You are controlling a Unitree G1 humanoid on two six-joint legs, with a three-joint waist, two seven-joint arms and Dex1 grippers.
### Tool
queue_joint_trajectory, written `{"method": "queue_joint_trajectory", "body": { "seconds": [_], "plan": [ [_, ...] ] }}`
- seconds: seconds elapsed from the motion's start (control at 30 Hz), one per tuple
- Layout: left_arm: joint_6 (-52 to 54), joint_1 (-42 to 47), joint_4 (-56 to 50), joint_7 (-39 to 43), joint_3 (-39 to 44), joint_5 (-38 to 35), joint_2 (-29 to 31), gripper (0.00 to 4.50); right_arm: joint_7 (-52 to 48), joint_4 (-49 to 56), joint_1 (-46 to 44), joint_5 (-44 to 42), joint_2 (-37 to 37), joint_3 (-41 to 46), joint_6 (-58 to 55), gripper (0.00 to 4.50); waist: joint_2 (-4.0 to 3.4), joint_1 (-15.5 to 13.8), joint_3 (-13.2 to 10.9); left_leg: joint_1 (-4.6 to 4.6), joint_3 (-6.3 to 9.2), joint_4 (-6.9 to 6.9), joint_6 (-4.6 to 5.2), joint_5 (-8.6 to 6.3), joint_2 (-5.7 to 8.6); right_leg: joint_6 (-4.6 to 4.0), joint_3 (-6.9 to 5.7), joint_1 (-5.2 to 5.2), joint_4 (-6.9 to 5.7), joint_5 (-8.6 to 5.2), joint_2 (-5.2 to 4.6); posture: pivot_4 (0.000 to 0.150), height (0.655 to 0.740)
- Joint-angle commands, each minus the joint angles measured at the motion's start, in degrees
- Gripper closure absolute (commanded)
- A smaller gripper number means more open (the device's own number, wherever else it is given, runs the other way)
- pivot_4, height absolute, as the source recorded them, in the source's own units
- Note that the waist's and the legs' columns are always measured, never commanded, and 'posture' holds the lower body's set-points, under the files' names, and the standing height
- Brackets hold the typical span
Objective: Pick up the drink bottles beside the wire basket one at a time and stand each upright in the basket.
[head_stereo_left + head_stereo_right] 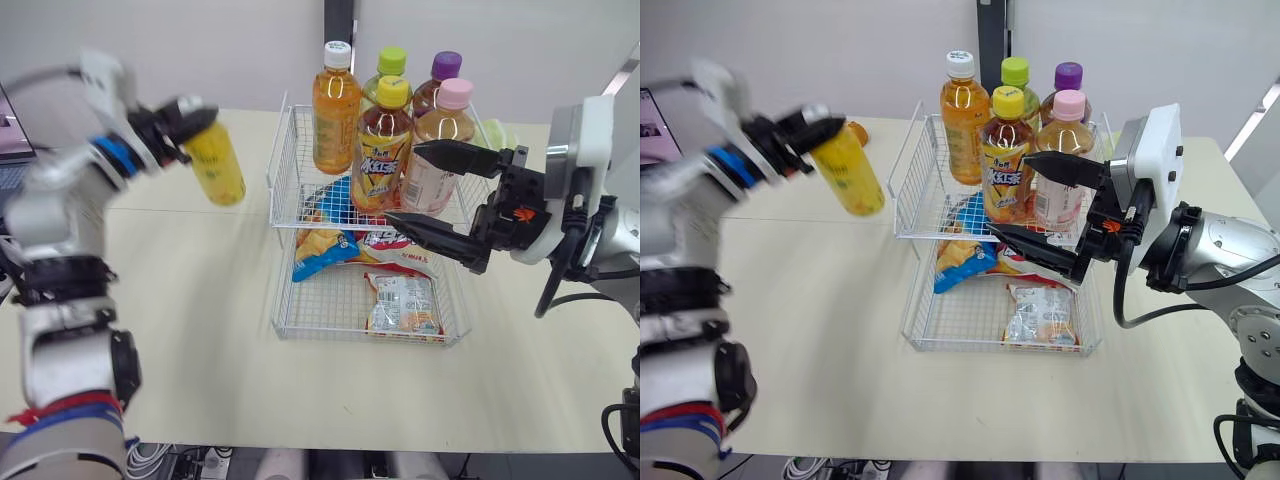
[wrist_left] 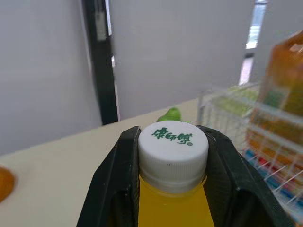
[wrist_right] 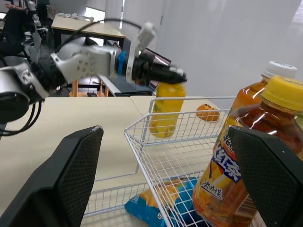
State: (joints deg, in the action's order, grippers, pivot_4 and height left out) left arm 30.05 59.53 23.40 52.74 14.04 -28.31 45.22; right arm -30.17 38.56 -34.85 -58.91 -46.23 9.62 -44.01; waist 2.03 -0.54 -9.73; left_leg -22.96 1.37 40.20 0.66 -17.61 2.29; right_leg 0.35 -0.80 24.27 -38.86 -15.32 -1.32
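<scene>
Left wrist view looks down on the white cap [image 2: 173,144] of a yellow drink bottle [image 1: 218,165], with the left hand [image 1: 185,120] closed on it, one black finger [image 2: 116,184] pressed to each side of the neck just under the cap. From the head camera, this bottle hangs in the air over the counter [image 1: 200,330], tilted, its base lower than its cap and angled toward the wire basket [image 1: 283,300]. It is to the left of the basket and apart from it.

Five bottles stand upright at the basket's far end:
- an orange drink with a white cap [image 1: 335,110]
- a yellow-capped bottle [image 1: 383,150]
- a green-capped bottle [image 1: 390,62]
- a purple-capped bottle [image 1: 444,68]
- a pink-capped bottle [image 1: 440,150]

A blue snack bag [image 1: 325,245] and a clear packet [image 1: 402,305] lie on the wire floor nearer the robot.

The right hand [image 1: 402,182] reaches over the basket's right side with its fingers spread wide and holding nothing. Its upper finger is near the pink-capped bottle, but contact cannot be judged. Its lower finger is above the snack bags.

A small orange fruit [image 3: 207,112] sits on the counter beyond the held bottle.
</scene>
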Motion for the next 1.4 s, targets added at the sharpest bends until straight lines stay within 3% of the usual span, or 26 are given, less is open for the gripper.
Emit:
{"method": "queue_joint_trajectory", "body": {
  "seconds": [0.03,0.2,0.37,0.87,1.17,1.4],
  "plan": [
    [7.2,9.2,-0.8,5.8,1.2,-6.1,2.0,3.13,-0.5,0.4,-0.6,1.7,0.2,0.4,1.9,0.00,0.00,0.0,0.0,-0.01,0.00,0.00,0.01,0.00,0.01,0.00,0.01,-0.01,0.02,0.00,0.00,0.150,0.7400],
    [11.4,20.5,1.8,7.7,0.5,-8.0,0.3,3.13,-0.1,0.0,-0.5,3.0,0.9,0.6,2.6,0.00,0.00,0.3,0.0,0.02,-0.01,0.06,0.01,0.00,0.01,0.02,0.01,0.00,-0.09,-0.01,0.01,0.150,0.7400],
    [13.8,23.9,1.2,10.7,-1.8,-8.8,-3.3,3.13,1.1,0.8,0.1,3.4,1.0,1.3,2.3,0.00,-0.01,0.6,0.0,0.06,-0.01,0.07,0.01,0.00,-0.01,0.02,0.01,0.00,-0.15,-0.01,0.02,0.150,0.7400],
    [6.8,13.7,-4.5,15.3,-11.3,-2.9,-11.0,3.13,6.2,5.8,4.3,0.8,-0.5,4.8,0.7,0.00,-0.02,0.6,0.0,0.01,-0.02,0.06,0.00,0.01,-0.02,0.02,0.06,0.06,-0.12,-0.01,0.02,0.150,0.7400],
    [1.1,11.7,-1.1,14.2,-11.3,0.1,-13.7,3.13,8.0,7.0,5.2,-1.6,-2.1,5.9,0.6,0.00,-0.03,0.6,0.0,0.04,-0.03,0.07,0.01,0.01,-0.01,0.02,0.07,0.01,-0.14,-0.01,0.02,0.150,0.7400],
    [2.0,11.9,-0.8,14.4,-9.7,-1.1,-13.3,0.96,8.1,6.8,5.5,-2.1,-3.0,6.0,0.7,0.00,-0.02,0.6,0.0,0.04,-0.03,0.09,0.01,0.01,-0.02,0.02,0.07,0.00,-0.14,-0.01,0.02,0.150,0.7400]
  ]
}}
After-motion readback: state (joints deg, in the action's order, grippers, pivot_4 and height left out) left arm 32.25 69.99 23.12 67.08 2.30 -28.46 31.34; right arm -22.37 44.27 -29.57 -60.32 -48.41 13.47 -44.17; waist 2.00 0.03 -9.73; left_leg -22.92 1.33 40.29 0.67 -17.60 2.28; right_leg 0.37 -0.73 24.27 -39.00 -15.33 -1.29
